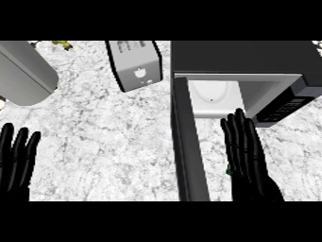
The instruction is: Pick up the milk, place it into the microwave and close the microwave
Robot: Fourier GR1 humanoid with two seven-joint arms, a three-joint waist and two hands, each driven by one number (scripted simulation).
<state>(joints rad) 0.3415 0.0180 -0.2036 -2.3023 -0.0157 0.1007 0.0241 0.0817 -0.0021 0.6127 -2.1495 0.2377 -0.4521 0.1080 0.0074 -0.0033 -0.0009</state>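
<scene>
Right hand (250, 163): fingers straight, grasping nothing, tips at the open microwave (261, 61) cavity; its door (190, 151) stands beside them. Left hand (6, 163): fingers straight, released.

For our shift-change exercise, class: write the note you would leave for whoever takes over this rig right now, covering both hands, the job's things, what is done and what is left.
Left hand: open, resting at the view's lower left, holding nothing.
Right hand: open, fingers straight, pointing toward the microwave, just right of its open door. A small green bit shows at its left edge; I cannot tell what it is.
Milk: not identifiable in this view; it may be hidden by the right hand.
Inside the microwave: only the white turntable shows.
Done: door open.
Left: confirm where the milk is, get it inside, close the door.
</scene>
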